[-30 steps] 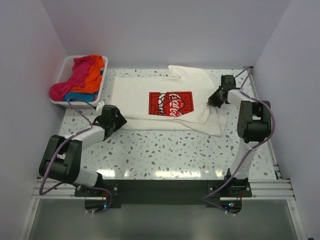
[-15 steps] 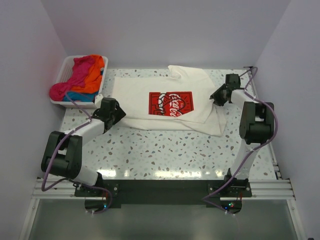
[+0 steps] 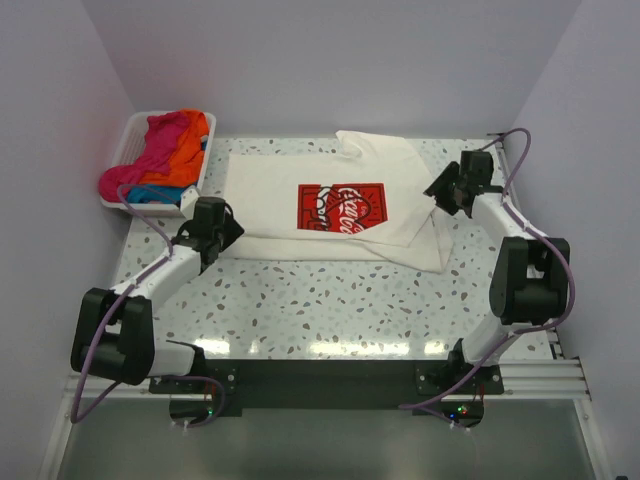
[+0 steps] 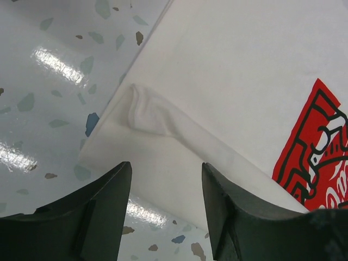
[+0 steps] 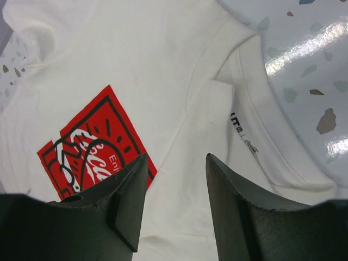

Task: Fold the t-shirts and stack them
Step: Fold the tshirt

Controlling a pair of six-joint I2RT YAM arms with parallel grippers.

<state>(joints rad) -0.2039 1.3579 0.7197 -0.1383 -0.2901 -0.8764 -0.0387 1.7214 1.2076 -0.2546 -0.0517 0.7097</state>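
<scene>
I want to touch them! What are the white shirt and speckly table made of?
The shirt is probably a soft, matte cotton-like knit; it wrinkles and folds. The table is hard, glossy and speckled, maybe terrazzo or laminate; lights reflect off it.

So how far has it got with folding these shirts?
Early days. Done: the cream-white t-shirt is partly folded on the table, logo up. In hand: the left gripper and right gripper hover open over its opposite ends, gripping nothing. Left: finishing folding it, then the pink, orange and blue shirts heaped in the basket; no stack exists.
</scene>
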